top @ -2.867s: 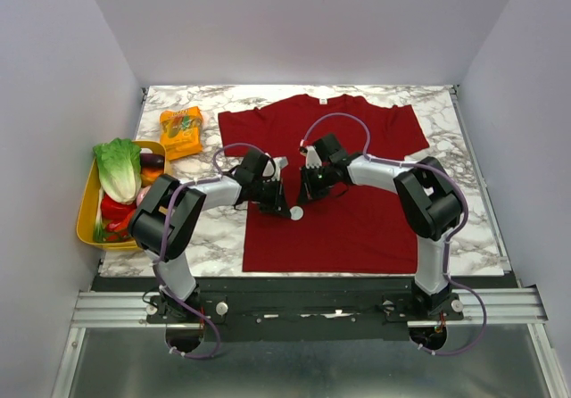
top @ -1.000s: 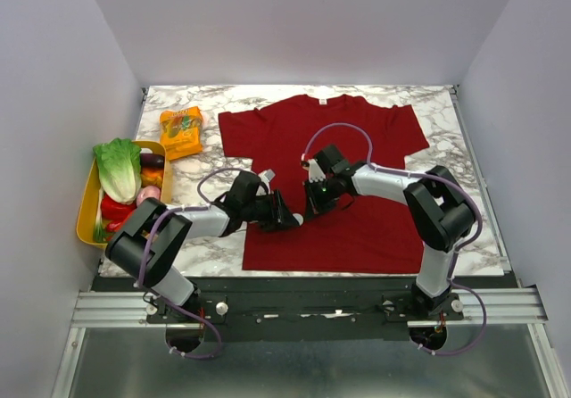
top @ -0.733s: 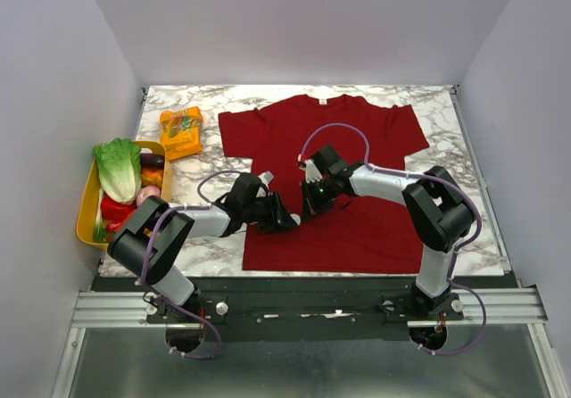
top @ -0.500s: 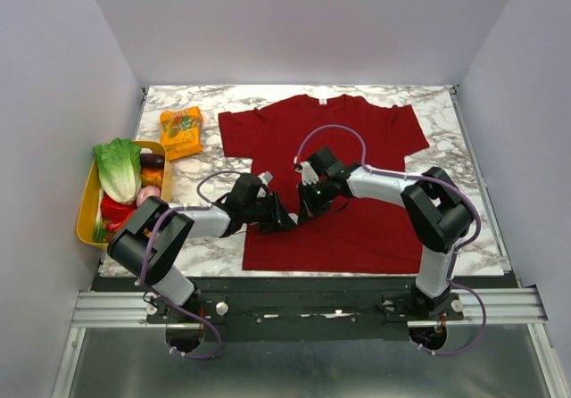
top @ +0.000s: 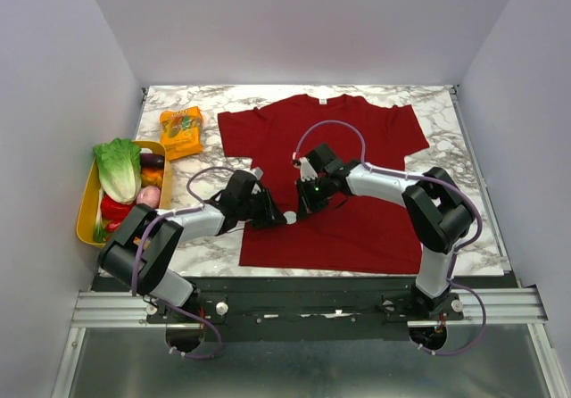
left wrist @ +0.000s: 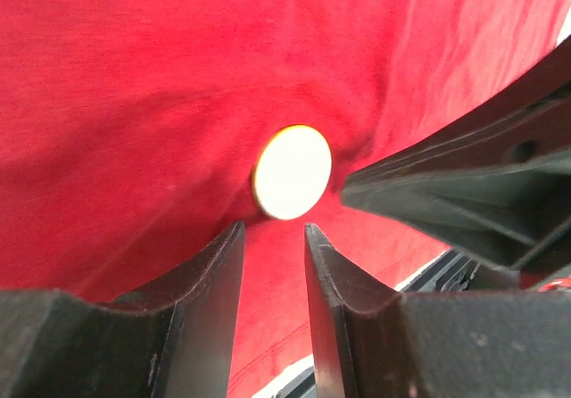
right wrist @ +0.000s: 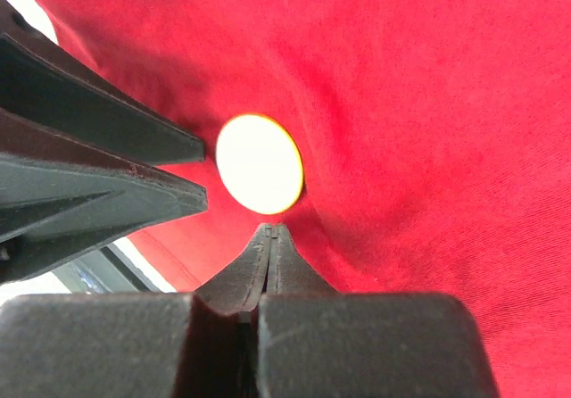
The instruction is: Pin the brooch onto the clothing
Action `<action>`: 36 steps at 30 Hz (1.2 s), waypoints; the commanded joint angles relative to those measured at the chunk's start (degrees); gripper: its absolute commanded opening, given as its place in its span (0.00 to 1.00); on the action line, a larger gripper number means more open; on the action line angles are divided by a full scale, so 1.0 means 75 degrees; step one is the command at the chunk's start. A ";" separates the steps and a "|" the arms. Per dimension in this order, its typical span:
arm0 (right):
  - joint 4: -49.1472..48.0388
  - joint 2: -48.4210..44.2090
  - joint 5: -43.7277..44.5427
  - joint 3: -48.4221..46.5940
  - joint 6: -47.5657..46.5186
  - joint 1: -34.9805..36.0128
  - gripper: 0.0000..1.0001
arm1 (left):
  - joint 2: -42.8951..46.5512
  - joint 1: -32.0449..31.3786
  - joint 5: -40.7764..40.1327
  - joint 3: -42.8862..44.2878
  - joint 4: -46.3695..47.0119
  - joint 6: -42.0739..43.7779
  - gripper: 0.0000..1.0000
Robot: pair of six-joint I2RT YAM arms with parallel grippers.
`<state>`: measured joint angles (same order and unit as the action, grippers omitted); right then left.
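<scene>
The dark red T-shirt [top: 357, 148] lies flat on the marble table. The brooch [top: 289, 217] sits on its lower left part, pale side showing with a thin yellow rim. In the left wrist view the brooch [left wrist: 292, 172] lies just past my left gripper [left wrist: 272, 237], whose jaws stand narrowly apart with only cloth between them. In the right wrist view the brooch [right wrist: 260, 163] lies just beyond my right gripper [right wrist: 269, 233], which is shut with its tip down on the shirt [right wrist: 428, 103]. The cloth wrinkles around the brooch. The two grippers face each other across it.
An orange snack packet [top: 181, 131] lies at the back left. A yellow tray [top: 86, 206] with lettuce [top: 119, 169] and other food stands at the left edge. The right gripper's fingers [left wrist: 464, 193] crowd the left wrist view; the left gripper's fingers [right wrist: 98, 179] crowd the right.
My left gripper has drawn back a little to the left, uncovering the brooch. The shirt's lower left edge has slid slightly left. My right gripper has edged left toward the brooch.
</scene>
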<state>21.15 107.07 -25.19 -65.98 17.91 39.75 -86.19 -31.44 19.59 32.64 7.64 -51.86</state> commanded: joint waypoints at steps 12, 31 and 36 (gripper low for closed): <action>0.0216 0.0758 0.1144 -0.1375 -0.0056 0.0056 0.02 | -0.0003 0.0114 0.0399 -0.0251 0.0938 -0.0445 0.42; 0.0157 0.0619 0.0546 -0.0696 -0.0021 0.0056 0.02 | -0.0707 0.0009 0.0376 -0.0356 0.1384 -0.0656 0.34; 0.0157 0.0432 0.0313 -0.0602 -0.0021 0.0056 0.02 | -0.0625 0.0009 0.0282 -0.0310 0.1302 -0.0633 0.33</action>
<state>21.08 112.22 -20.80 -71.90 17.93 39.77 -90.50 -31.11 23.20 30.41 18.33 -57.04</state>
